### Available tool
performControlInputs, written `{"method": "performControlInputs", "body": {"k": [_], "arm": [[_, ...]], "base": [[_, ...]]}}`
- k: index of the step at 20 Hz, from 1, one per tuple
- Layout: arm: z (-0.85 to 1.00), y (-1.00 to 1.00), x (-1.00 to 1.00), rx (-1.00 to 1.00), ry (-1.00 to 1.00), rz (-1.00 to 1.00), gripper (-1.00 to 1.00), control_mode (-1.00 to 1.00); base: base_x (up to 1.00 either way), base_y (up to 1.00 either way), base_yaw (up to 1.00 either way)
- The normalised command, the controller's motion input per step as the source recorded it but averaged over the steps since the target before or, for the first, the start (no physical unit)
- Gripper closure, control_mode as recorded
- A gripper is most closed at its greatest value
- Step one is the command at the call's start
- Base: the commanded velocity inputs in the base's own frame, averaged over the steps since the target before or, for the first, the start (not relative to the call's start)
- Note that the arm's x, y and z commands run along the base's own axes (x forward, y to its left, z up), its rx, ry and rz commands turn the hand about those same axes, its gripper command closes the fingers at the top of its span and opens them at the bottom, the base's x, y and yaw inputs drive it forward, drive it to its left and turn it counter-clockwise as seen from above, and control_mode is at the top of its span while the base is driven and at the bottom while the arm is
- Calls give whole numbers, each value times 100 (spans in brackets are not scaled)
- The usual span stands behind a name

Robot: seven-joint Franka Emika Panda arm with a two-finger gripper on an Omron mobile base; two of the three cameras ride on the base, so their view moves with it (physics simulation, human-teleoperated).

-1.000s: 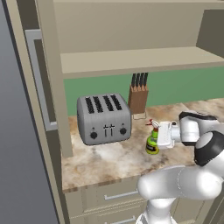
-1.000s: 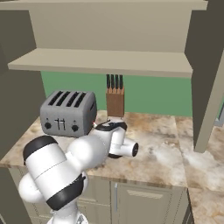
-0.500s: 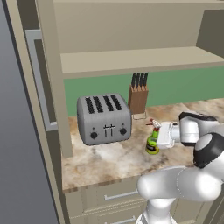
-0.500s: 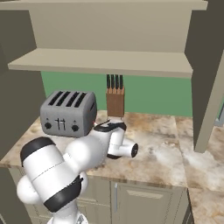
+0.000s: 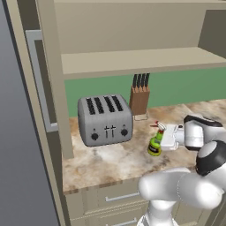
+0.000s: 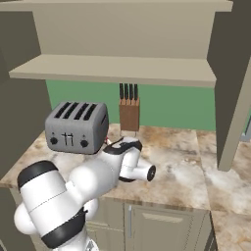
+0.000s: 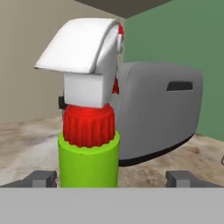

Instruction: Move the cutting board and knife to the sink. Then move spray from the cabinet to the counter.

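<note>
The spray [image 5: 155, 145], a green bottle with a red-and-white top, stands upright on the marbled counter [image 5: 110, 161] in front of the toaster. My gripper [image 5: 160, 140] is level with it, coming from the right. In the hand view the spray [image 7: 89, 131] rises between my two fingertips [image 7: 41, 178], and my gripper [image 7: 112, 179] is open, with a gap to the right of the bottle. Above the counter runs the beige shelf of the cabinet [image 5: 132, 62]. The cutting board, the knife and the sink are out of view.
A grey four-slot toaster [image 5: 105, 119] stands left of the spray, and a wooden block of black-handled knives [image 5: 140, 99] sits behind against the green wall. The cabinet door with its grey bar handle [image 5: 42, 79] hangs open at far left. Bare counter [image 6: 196, 171] lies to the right.
My jaws have spread wide and let go of the spray, which stays upright on the counter. The arm has barely moved.
</note>
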Motion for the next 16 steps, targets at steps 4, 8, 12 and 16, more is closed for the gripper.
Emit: {"method": "performControlInputs", "body": {"k": [4, 8, 12, 16], "arm": [[-1, 0, -21, 0, 0, -8, -100, -100], [0, 0, -14, 0, 0, -10, -100, -100], [0, 1, -5, 0, 0, -11, -100, -100], [0, 4, -1, 0, 4, -15, -100, -100]], "base": [[0, 0, 0], [0, 0, 0], [0, 0, 0], [0, 0, 0]]}}
